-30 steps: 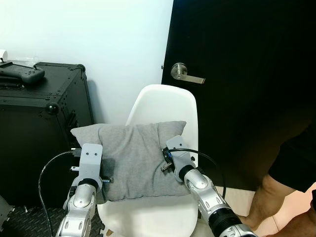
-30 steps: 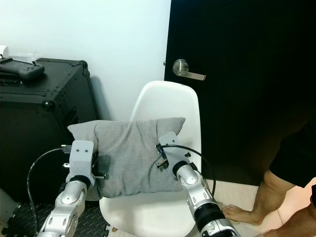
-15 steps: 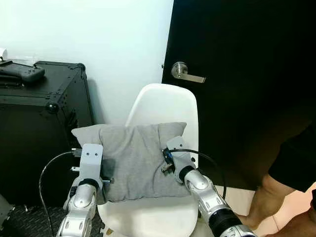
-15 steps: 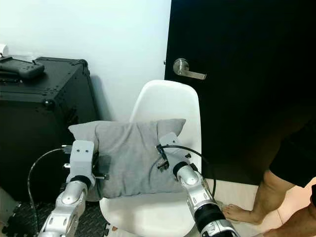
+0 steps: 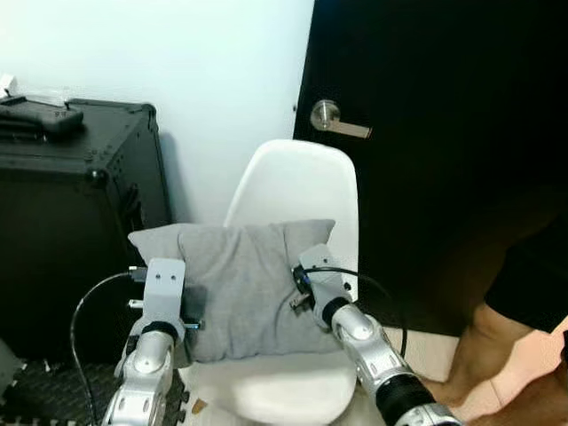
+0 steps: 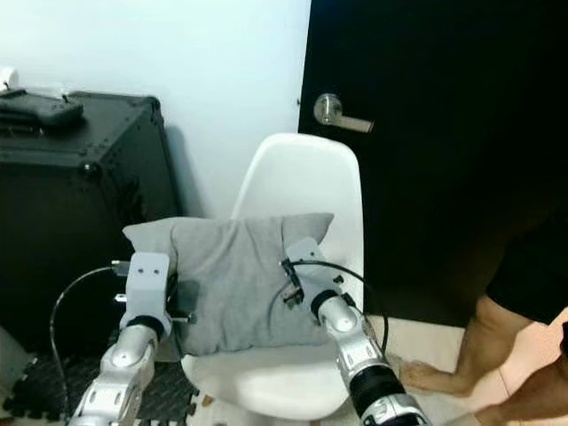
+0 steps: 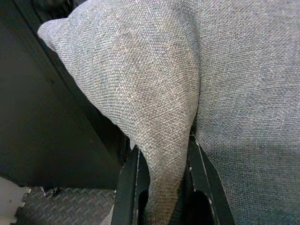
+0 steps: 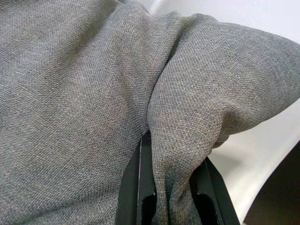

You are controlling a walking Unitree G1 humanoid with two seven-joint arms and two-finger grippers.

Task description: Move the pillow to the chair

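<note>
A grey pillow [image 5: 238, 284] hangs upright between my two arms, just above the seat of a white shell chair [image 5: 297, 182]. My left gripper [image 5: 186, 306] is shut on the pillow's left edge, and the left wrist view has a fold of grey fabric [image 7: 164, 154] pinched between the black fingers [image 7: 127, 187]. My right gripper [image 5: 297, 280] is shut on the right edge; a bunched corner [image 8: 187, 140] sits between its fingers [image 8: 133, 183]. The pillow's lower edge is close over the seat [image 5: 275, 386]; I cannot tell whether it touches.
A black flight case [image 5: 62, 222] stands to the left of the chair with a dark controller [image 5: 40, 117] on top. A black door [image 5: 444, 160] with a silver lever handle [image 5: 337, 120] is behind. A person's bare leg and foot [image 6: 453, 359] stand at the right.
The whole picture has shifted: the handle and the case sit higher, so the camera moved. The pillow and both grippers keep the same hold, and the chair back looks slightly closer.
</note>
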